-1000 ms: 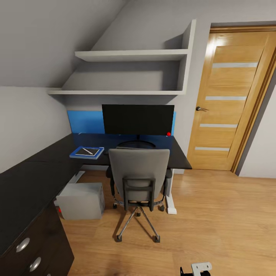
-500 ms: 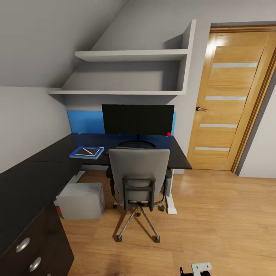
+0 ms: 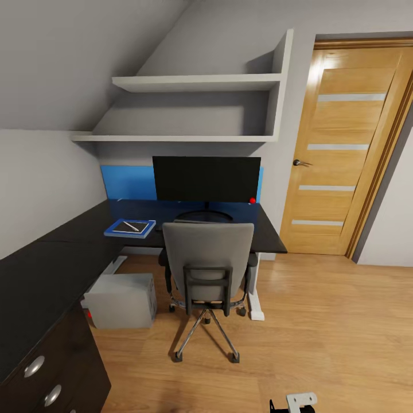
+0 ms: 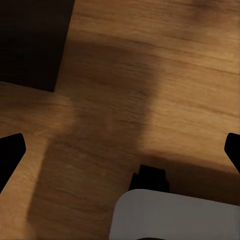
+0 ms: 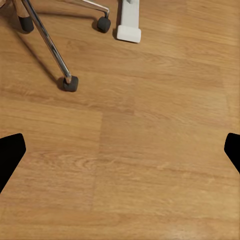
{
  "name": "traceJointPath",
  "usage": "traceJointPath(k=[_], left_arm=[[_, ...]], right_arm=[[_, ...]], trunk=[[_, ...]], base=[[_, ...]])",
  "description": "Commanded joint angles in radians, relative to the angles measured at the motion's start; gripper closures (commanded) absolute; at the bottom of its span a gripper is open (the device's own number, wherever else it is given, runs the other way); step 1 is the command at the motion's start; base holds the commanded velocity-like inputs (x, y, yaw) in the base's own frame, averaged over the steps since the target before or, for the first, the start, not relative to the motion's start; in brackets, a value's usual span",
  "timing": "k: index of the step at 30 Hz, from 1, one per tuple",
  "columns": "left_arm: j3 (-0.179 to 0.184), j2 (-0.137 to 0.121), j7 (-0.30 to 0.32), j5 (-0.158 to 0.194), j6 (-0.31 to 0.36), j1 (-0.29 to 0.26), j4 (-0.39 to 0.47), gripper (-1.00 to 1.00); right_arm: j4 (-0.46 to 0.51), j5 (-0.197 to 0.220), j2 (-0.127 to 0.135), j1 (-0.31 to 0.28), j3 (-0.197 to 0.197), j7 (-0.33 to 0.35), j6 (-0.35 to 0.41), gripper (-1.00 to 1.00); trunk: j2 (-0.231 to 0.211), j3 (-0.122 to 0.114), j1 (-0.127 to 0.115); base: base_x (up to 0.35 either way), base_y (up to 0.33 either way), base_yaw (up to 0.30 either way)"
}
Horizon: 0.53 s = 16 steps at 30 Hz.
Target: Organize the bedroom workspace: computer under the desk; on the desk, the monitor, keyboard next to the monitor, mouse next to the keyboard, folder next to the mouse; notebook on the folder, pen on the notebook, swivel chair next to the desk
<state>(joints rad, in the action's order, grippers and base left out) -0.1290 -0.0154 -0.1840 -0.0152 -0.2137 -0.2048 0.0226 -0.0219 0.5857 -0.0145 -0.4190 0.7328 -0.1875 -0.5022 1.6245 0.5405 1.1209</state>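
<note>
Work looks nearly done: folder (image 3: pixel 130 228), notebook (image 3: pixel 128 227) and pen (image 3: pixel 132 226) stacked on the desk (image 3: pixel 69 241) left of the monitor (image 3: pixel 206 179); swivel chair (image 3: pixel 207 269) tucked near; computer (image 3: pixel 122 299) underneath. Both grippers (image 4: pixel 120 150) (image 5: pixel 120 150) hang spread and empty.

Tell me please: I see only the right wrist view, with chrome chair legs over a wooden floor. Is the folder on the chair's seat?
Observer: No. In the head view the folder lies on the desk, to the left of the monitor.
Operator: And where is the notebook?
Observer: The notebook lies on top of the folder, and the pen rests on the notebook.
</note>
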Motion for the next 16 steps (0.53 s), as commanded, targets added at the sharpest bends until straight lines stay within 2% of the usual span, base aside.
traceJointPath(k=[1,16], left_arm=[[-0.006,0.0,0.0,-0.002,-0.004,-0.001,-0.001,-1.0],[-0.006,0.0,0.0,-0.002,-0.004,-0.001,-0.001,-1.0]], right_arm=[[-0.002,0.003,-0.001,-0.001,0.008,-0.004,-0.003,-1.0],[-0.002,0.003,-0.001,-0.001,0.008,-0.004,-0.003,-1.0]], trunk=[[0.001,0.001,0.0],[0.001,0.001,0.0]], base=[[0.0,0.0,0.0],[0.0,0.0,0.0]])
